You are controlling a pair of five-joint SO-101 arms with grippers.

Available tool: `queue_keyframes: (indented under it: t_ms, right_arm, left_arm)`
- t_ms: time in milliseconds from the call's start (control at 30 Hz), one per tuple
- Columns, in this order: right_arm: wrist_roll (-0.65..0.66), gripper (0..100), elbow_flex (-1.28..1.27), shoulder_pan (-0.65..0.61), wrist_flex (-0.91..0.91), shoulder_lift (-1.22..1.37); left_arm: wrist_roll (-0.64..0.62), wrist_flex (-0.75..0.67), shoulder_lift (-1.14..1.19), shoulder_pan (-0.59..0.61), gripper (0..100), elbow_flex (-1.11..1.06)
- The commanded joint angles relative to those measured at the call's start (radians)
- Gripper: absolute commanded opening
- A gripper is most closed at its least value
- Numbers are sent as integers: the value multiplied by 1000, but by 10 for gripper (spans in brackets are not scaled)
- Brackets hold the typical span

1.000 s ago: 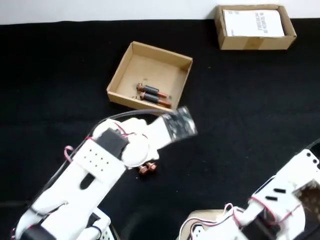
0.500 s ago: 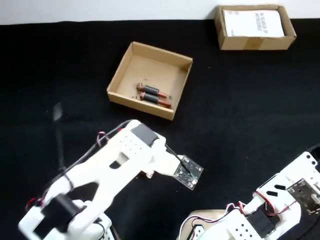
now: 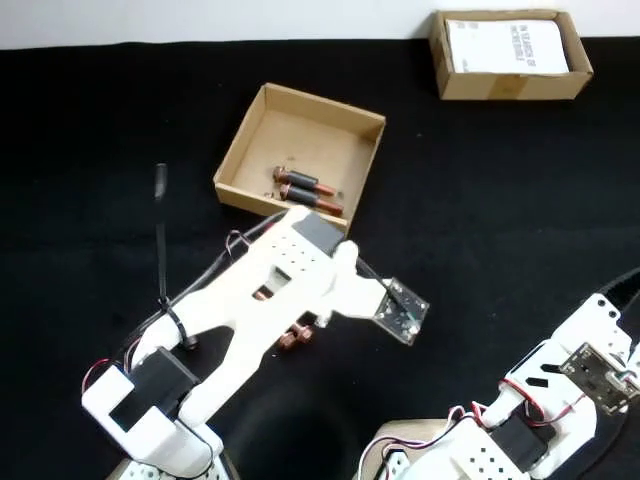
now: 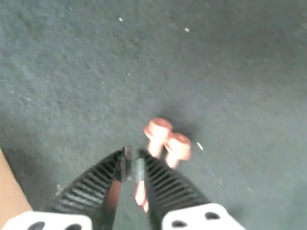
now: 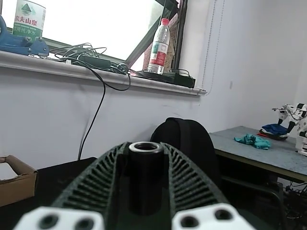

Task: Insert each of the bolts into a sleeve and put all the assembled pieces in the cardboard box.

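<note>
My left hand (image 4: 133,159), nearly closed, has swung from the cardboard box (image 3: 300,160) to two loose bolts (image 4: 168,139) just beyond its fingertips, so pickup comes next; my right hand (image 5: 145,149) grips a sleeve (image 5: 145,179).

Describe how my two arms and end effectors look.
Both the left arm and right arm are white shells with black servo blocks and red-and-white wires. The left end effector and right end effector have black ribbed fingers on white bases.

White arms (image 3: 250,295), black motors (image 3: 152,385), ribbed black fingers (image 5: 96,184) (red-white cables (image 3: 522,384))
</note>
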State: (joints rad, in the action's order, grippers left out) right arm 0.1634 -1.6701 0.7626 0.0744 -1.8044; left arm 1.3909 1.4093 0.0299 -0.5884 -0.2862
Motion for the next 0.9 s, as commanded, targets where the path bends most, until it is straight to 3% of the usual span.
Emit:
queue_keyframes:
  t_ms: [0,300,867]
  right_arm:
    - [9,7,-127,-16,25,-8]
    - [9,7,-125,-8,21,-8]
    - [9,7,-116,-8,24,-8]
  left_arm:
    - [-5,95,-2,15,122,87]
    - [-3,26,36,102,122,93]
    - [-3,17,156,90,122,99]
